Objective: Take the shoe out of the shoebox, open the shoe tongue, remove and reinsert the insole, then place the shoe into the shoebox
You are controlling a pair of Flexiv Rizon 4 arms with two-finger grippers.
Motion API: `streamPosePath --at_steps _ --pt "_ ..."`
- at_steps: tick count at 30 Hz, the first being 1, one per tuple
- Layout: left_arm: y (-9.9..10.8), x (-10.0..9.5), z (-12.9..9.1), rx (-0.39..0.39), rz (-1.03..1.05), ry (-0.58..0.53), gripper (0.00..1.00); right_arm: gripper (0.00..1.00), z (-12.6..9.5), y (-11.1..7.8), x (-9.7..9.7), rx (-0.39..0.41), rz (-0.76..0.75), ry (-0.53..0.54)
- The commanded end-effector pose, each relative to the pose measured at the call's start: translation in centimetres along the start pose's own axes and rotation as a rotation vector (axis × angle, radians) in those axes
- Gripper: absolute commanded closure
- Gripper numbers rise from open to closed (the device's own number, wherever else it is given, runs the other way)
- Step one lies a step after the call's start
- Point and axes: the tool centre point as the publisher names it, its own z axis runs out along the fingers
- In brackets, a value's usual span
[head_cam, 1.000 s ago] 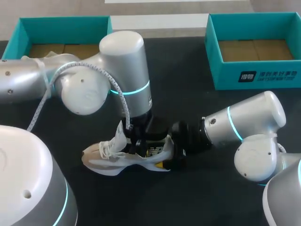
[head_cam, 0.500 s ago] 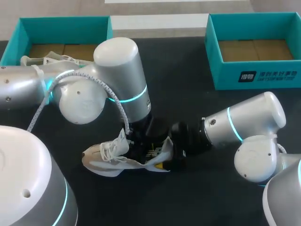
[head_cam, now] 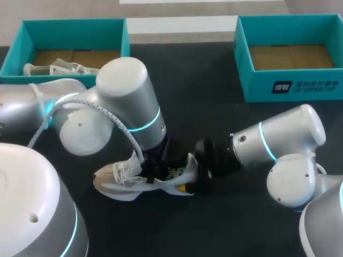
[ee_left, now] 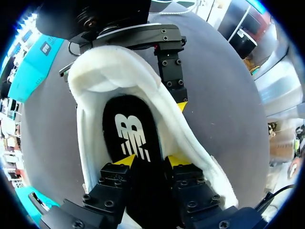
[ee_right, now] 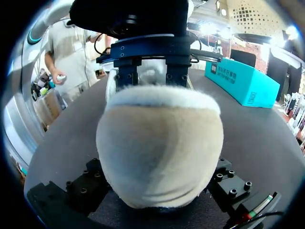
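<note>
Inside the shoe (white), my left gripper seemingly touches the insole.

Left hand filling shoe opening, right hand against heel, right shoebox well apart

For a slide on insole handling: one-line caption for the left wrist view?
Left pincer inside the white shoe, yellow tips apart over the black insole; right pincer clamps the heel.
</note>
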Motion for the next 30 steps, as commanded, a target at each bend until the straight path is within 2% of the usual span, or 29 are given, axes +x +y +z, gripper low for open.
streamPosePath --at_steps 1,2,3,4,17,30 --pt "1.0 -0.4 3.4 0.001 -0.023 -0.02 0.66 1.0 0.2 0.0 0.2 0.001 0.001 -0.002" --pt "1.1 -0.5 3.5 -0.005 -0.028 -0.016 0.7 1.0 0.2 0.0 0.2 0.001 0.001 -0.002" --pt "1.1 -0.6 3.4 -0.006 -0.032 -0.014 0.92 1.0 0.2 0.0 0.2 0.001 0.001 -0.002" --pt "1.2 -0.6 3.3 -0.009 -0.038 -0.008 1.0 1.0 0.2 0.0 0.2 0.001 0.001 -0.002" --pt "2.5 0.1 -1.0 0.067 -0.091 0.062 1.0 1.0 0.2 0.0 0.2 0.001 0.001 -0.002" --pt "3.1 0.1 -5.4 0.095 -0.123 0.186 1.0 1.0 0.2 0.0 0.2 0.001 0.001 -0.002"
